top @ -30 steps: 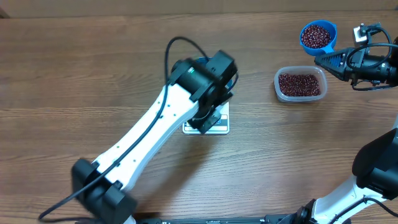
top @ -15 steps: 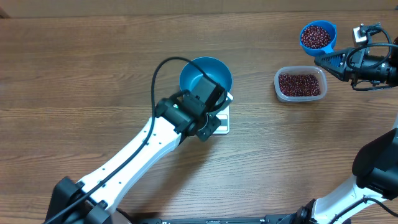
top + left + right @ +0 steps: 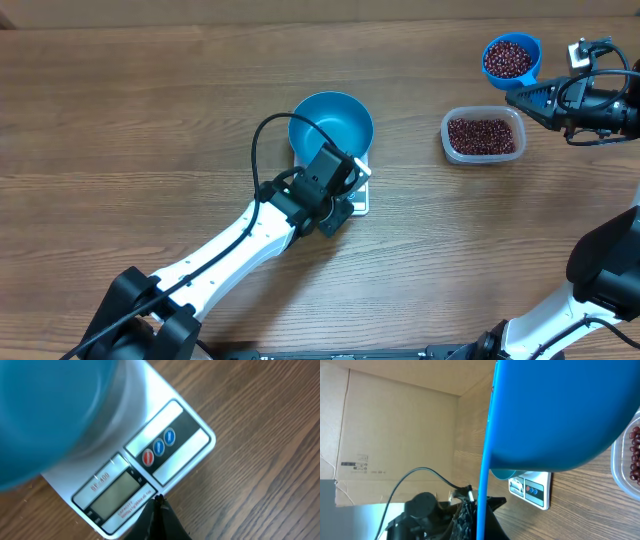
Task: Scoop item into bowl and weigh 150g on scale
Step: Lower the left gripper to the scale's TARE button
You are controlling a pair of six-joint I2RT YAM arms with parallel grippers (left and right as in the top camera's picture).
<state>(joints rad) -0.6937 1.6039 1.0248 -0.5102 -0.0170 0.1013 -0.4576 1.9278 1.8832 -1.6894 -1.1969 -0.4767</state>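
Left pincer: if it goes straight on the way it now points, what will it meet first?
Most likely the scale: the shut left pincer points at its display edge, near the bowl. How much gap remains, the pictures do not show.

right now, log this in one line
left hand: shut, by scale | bowl: empty, on scale | right hand: shut on scoop of beans

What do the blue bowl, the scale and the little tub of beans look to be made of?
Bowl: probably plastic, a smooth, even teal with a soft sheen. Scale: white-silver casing, likely plastic, faintly glossy. Tub: clear plastic, since the beans show through its wall.
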